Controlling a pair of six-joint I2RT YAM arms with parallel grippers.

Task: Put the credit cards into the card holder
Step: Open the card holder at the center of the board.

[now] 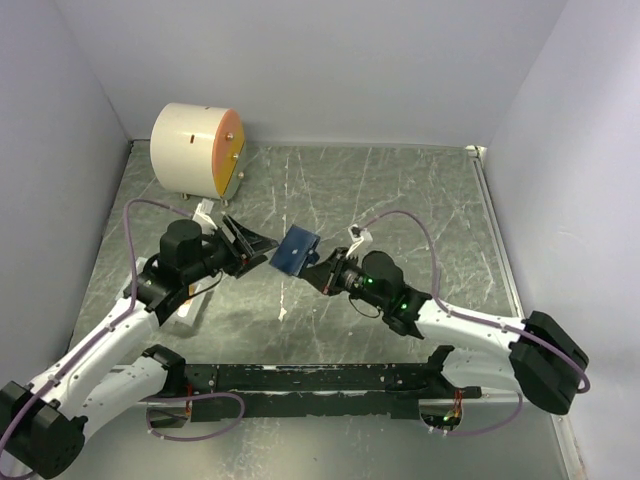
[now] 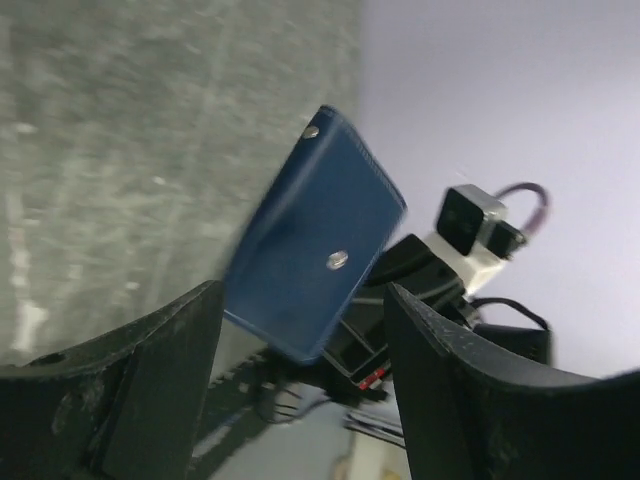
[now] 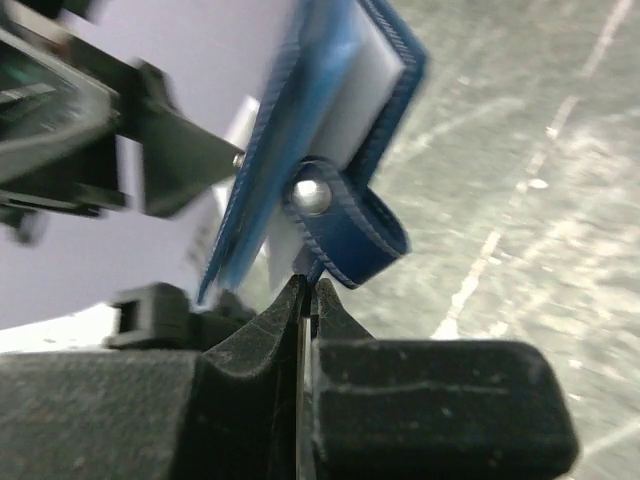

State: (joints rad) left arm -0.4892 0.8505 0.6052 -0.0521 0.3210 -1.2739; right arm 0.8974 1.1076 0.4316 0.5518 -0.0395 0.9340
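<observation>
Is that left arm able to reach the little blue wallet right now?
Probably yes. The left gripper stands open right beside the card holder, which the right gripper pinches up in the air; nothing seems to sit in between.

- You had a cream drum (image 1: 195, 150) with an orange face lying on its side on short legs, in the far left corner of the table (image 1: 400, 200).
- The table you worked over was grey, marbled and scratched.
- A white tray (image 1: 192, 308) lay at your left, mostly hidden.
- Pale lilac walls (image 1: 330, 60) enclosed you on three sides.
</observation>
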